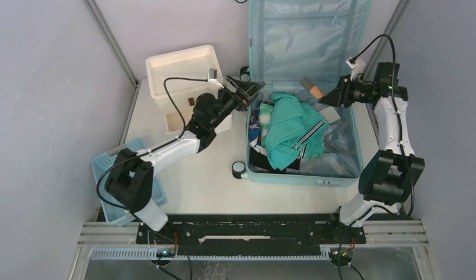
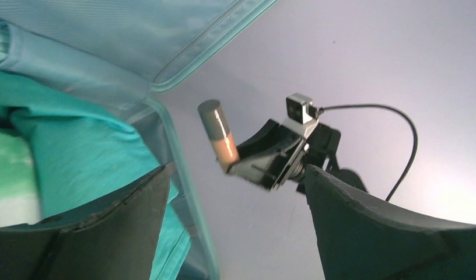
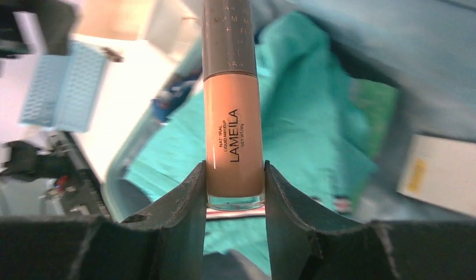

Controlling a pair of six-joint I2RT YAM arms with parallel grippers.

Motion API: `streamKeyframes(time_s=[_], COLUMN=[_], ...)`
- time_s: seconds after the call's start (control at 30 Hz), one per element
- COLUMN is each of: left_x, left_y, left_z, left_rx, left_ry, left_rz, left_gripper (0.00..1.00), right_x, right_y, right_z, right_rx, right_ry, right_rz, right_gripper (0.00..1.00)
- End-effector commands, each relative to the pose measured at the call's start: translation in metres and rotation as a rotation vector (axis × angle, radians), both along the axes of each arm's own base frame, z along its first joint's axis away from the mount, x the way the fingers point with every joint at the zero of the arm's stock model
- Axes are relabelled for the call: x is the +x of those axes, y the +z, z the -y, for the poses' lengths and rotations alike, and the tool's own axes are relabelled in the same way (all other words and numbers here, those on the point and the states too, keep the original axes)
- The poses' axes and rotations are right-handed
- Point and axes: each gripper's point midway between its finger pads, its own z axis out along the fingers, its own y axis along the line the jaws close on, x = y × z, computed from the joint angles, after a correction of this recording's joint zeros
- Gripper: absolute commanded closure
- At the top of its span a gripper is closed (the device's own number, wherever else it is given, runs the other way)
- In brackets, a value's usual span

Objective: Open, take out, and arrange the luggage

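Between the jaws of the right pincer (image 3: 233, 175), a slim makeup tube (image 3: 233, 134) is gripped only at its clear base, the jaws about half closed on it and most of its length sticking out unsupported. Below and ahead of that pincer lies the luggage (image 1: 305, 178), open, with a teal garment (image 1: 288, 128) heaped inside. Opposite, across the case, the left pincer (image 1: 250, 90) gapes wide and holds nothing, facing the tube. The risk, as I judge it, is that a smooth tube held so low could pivot or slip during a swing or handover and drop among the clothes. The left pincer closing off-centre could also knock it loose, or the two pincers could collide.
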Motion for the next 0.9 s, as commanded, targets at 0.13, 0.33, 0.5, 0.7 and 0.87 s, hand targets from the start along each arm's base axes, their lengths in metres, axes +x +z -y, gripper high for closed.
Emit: streamKeyframes(time_s=[0.13, 0.33, 0.5, 0.7, 0.87], left_x=[0.022, 0.024, 0.021, 0.012, 0.007], left_y=[0.055, 0.043, 0.048, 0.054, 0.056], left_z=[0.032, 0.038, 0.046, 0.049, 0.046], left_rx=[-0.159, -0.101, -0.11, -0.122, -0.107], left_ry=[-0.001, 0.009, -0.025, -0.063, -0.076], left_rz=[0.041, 0.011, 0.017, 0.041, 0.064], left_gripper=[0.06, 0.07, 0.17, 0.67, 0.95], right_x=[-0.031, -0.038, -0.044, -0.037, -0.036], right_y=[0.069, 0.079, 0.081, 0.078, 0.079], right_z=[-0.098, -0.128, -0.152, -0.159, -0.161], right_rx=[0.291, 0.32, 0.328, 0.32, 0.308], right_ry=[0.279, 0.359, 0.416, 0.41, 0.412], right_rz=[0.042, 0.027, 0.014, 0.003, 0.009], right_gripper=[1.0, 1.0, 1.0, 1.0, 0.71])
